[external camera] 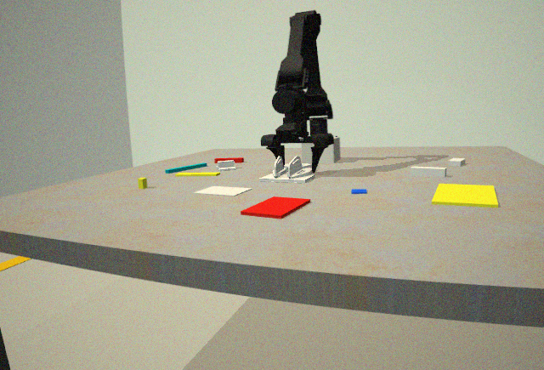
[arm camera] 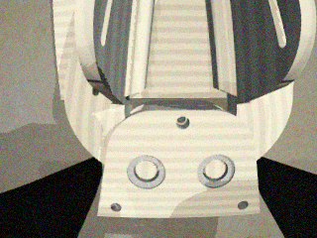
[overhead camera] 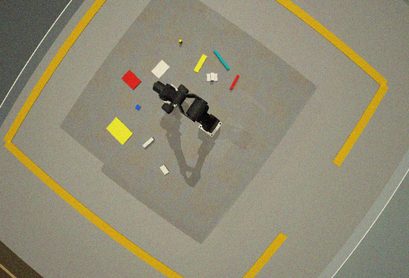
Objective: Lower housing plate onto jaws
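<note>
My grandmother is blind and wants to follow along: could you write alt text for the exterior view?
A black robot arm reaches down over a white assembly on a table, its gripper open. A red plate lies in front, with a larger yellow plate to the right.

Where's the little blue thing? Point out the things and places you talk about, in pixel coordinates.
In the top view, the blue block (overhead camera: 138, 107) (external camera: 359, 191) lies left of the gripper, between the red plate (overhead camera: 131, 79) (external camera: 275, 207) and the big yellow plate (overhead camera: 119, 131) (external camera: 465, 195).
</note>
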Tool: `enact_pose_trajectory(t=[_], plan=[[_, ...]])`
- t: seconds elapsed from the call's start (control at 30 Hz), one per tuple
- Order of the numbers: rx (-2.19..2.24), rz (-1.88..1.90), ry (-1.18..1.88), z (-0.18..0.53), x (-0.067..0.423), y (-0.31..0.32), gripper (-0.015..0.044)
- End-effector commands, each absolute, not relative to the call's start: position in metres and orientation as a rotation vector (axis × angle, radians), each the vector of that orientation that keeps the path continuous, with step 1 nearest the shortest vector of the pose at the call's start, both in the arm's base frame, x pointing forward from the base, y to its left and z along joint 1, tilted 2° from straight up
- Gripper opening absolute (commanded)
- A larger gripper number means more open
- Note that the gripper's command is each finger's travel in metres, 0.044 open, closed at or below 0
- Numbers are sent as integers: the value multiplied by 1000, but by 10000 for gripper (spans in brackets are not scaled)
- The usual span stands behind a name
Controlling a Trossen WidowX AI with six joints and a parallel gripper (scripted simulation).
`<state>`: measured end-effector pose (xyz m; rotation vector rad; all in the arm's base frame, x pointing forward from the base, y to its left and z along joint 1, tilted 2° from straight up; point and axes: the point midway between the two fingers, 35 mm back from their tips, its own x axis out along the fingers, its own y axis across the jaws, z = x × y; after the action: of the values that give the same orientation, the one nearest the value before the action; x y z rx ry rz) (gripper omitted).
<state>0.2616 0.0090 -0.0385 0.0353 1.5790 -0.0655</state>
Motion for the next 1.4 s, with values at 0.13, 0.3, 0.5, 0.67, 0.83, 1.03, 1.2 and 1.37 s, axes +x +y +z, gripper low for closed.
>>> enact_pose_trajectory(t=[0.13, 0.3, 0.5, 0.67, 0.83, 1.03, 1.2, 1.37], plan=[[35, -65, 1579, -39, 262, 9, 440], [35, -65, 1579, -39, 262, 9, 440], [35, -64, 1579, -3, 264, 10, 440], [36, -63, 1579, 38, 260, 10, 440], [33, -62, 1568, 42, 254, 10, 440], [35, -63, 1582, 87, 206, 9, 440], [35, -63, 1583, 88, 205, 9, 440], [35, -63, 1583, 88, 205, 9, 440]])
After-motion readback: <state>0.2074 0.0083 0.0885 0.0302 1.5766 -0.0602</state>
